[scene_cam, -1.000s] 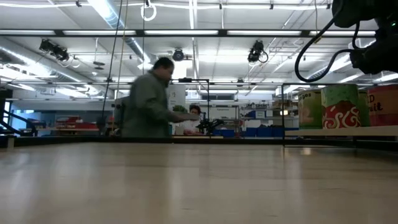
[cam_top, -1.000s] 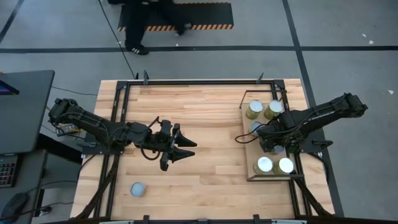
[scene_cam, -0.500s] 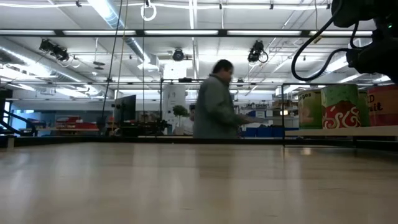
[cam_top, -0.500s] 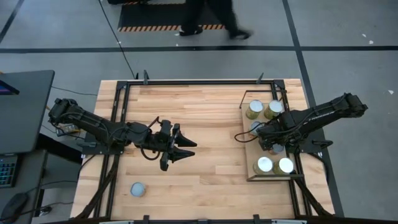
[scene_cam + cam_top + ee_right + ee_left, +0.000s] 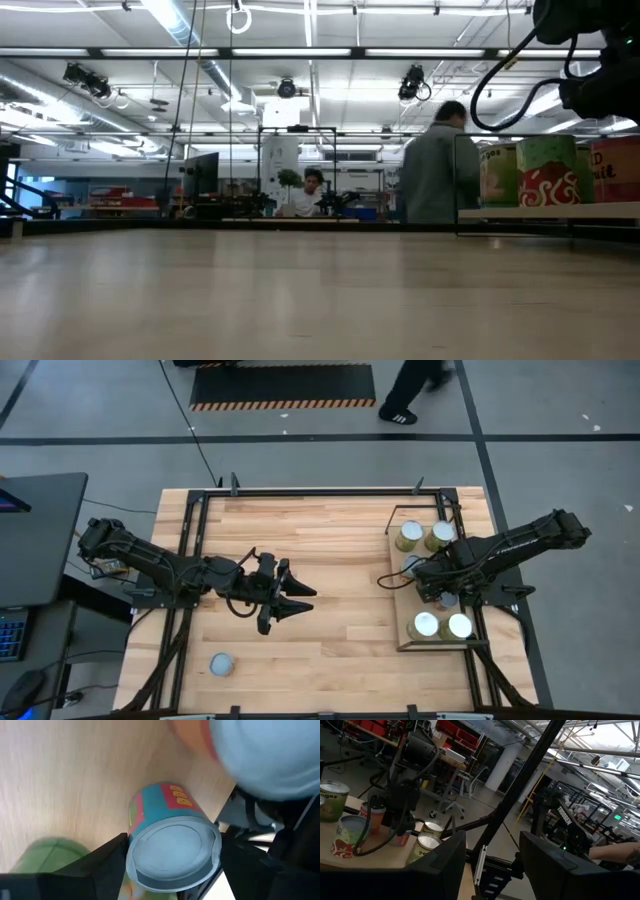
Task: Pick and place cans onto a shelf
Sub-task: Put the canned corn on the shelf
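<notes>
The shelf (image 5: pixel 402 645), a light-wood panel in a black frame, lies at the table's right side. Several cans stand upright on it: two at its far end (image 5: pixel 409 535), two at its near end (image 5: pixel 426 625). They also show in the low view (image 5: pixel 547 170). My right gripper (image 5: pixel 440 588) is low over the shelf's middle, its fingers on a teal-and-red can (image 5: pixel 172 852). One blue-grey can (image 5: pixel 222 664) stands alone on the table near the front left. My left gripper (image 5: pixel 296 597) hovers open and empty over the table's middle. My right gripper has the teal-and-red can between its two fingers, one on each side of the can's wall just below the silver top (image 5: pixel 131 851). The fingers come from above, slanting down. The can stays upright; whether its base stands on the shelf I cannot tell.
A can with an orange label (image 5: pixel 260 755) and a green can (image 5: pixel 45 855) stand close on either side of the held can. A black frame (image 5: pixel 300 492) runs along the table's far edge and sides. A person (image 5: pixel 435 165) walks beyond the table.
Neither arm nor any can has visibly moved. A person has walked past beyond the table's far edge, toward the right.
</notes>
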Robot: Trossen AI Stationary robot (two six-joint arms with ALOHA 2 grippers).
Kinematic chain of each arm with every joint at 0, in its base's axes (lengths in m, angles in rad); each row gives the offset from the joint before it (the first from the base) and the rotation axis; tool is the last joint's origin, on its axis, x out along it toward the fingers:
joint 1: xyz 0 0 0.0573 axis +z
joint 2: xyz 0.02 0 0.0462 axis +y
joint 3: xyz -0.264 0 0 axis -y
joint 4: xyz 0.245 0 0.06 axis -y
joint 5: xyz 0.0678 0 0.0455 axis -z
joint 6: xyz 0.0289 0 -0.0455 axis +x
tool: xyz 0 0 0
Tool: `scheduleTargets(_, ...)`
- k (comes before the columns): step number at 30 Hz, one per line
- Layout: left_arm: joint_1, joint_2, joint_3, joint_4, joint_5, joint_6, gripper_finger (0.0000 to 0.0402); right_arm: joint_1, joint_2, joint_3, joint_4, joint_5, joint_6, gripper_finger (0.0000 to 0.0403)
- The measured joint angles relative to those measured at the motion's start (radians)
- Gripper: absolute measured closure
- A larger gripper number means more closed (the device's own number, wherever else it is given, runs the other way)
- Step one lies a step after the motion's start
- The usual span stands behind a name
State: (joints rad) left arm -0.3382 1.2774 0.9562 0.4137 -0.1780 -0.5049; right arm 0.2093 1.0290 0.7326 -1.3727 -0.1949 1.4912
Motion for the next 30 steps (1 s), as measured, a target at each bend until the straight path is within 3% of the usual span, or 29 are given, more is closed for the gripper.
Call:
scheduleTargets(23,0.000,0.000,0.000,0.000,0.000,0.001,0.0210,0.034,0.000,0.000,0.003,0.009,0.028,0.0102)
scheduleTargets(30,0.000,0.000,0.000,0.000,0.028,0.000,0.0210,0.034,-0.003,0.011,-0.032,0.022,0.022,0.0077)
